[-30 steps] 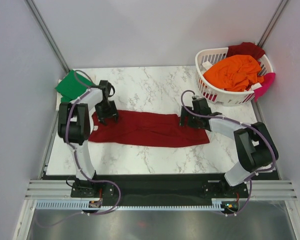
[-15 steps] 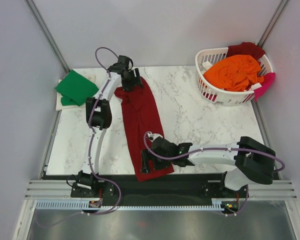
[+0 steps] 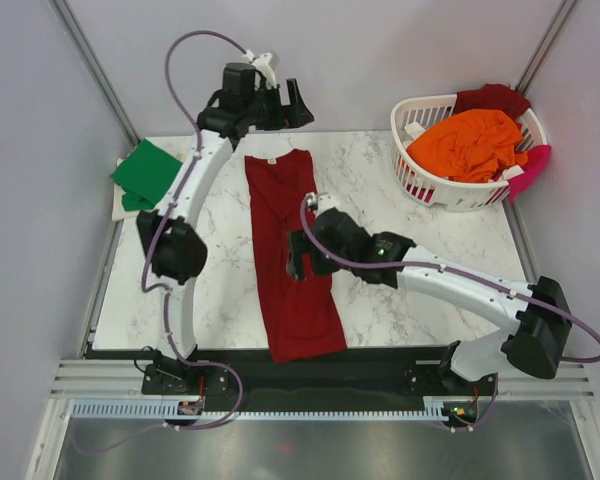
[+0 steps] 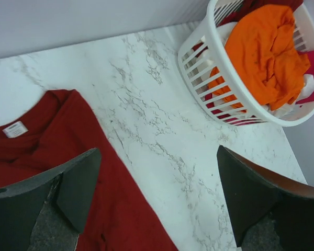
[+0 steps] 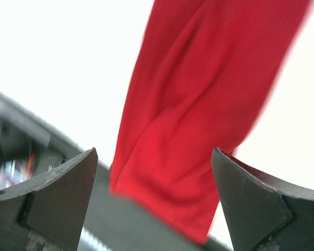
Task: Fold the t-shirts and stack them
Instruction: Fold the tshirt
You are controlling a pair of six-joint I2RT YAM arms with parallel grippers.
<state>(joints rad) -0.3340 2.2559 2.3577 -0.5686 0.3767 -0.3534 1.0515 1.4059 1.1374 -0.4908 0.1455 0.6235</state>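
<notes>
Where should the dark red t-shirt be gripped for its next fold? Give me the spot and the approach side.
Grip the far, collar end of the dark red t-shirt, probably with the right gripper, coming from the near side. The shirt lies as a long flat strip, collar far, and the hem seems to lap over the table's front edge.

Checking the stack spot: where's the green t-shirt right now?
Top external view: the green t-shirt lies at the far left corner of the table, to the left of the dark red t-shirt spread down the middle, not touching it.
</notes>
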